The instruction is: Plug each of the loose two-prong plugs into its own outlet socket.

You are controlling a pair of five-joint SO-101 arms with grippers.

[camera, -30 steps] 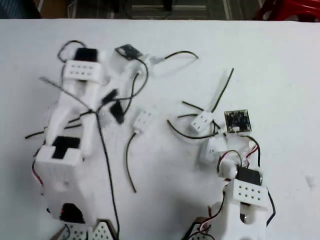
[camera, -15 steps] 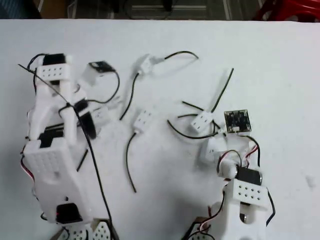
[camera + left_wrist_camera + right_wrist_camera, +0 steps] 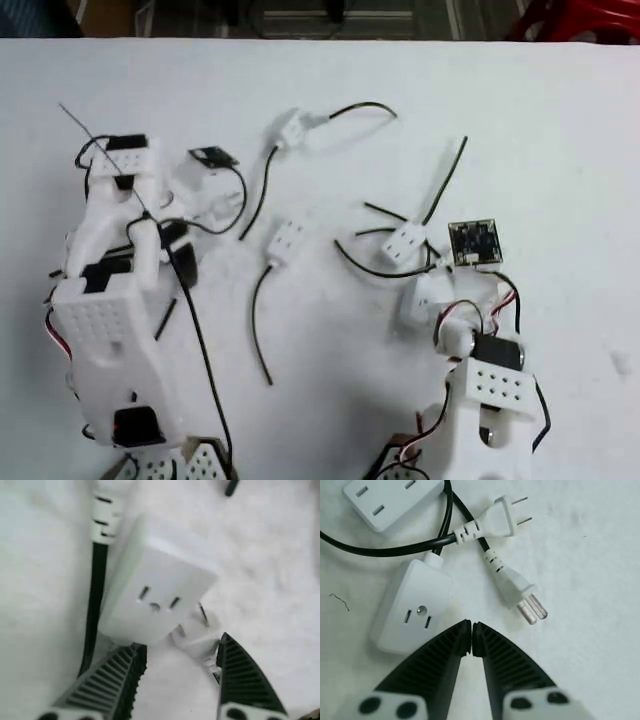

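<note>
Two things to mind. With left gripper (image 3: 182,647) spread apart around the white plug (image 3: 197,635) tucked against the socket block (image 3: 160,592) on the desk (image 3: 270,555), close squarely on the plug body, then line prongs with slots. Leave right gripper (image 3: 471,630), pinched together, near the nearby outlet (image 3: 412,605).

A white, cloth-like surface (image 3: 560,120) takes up nearly all of the high view, and a dim strip of room runs along the top edge, with a red chair (image 3: 575,18) at the upper right and a brown object (image 3: 105,14) at the upper left.
</note>
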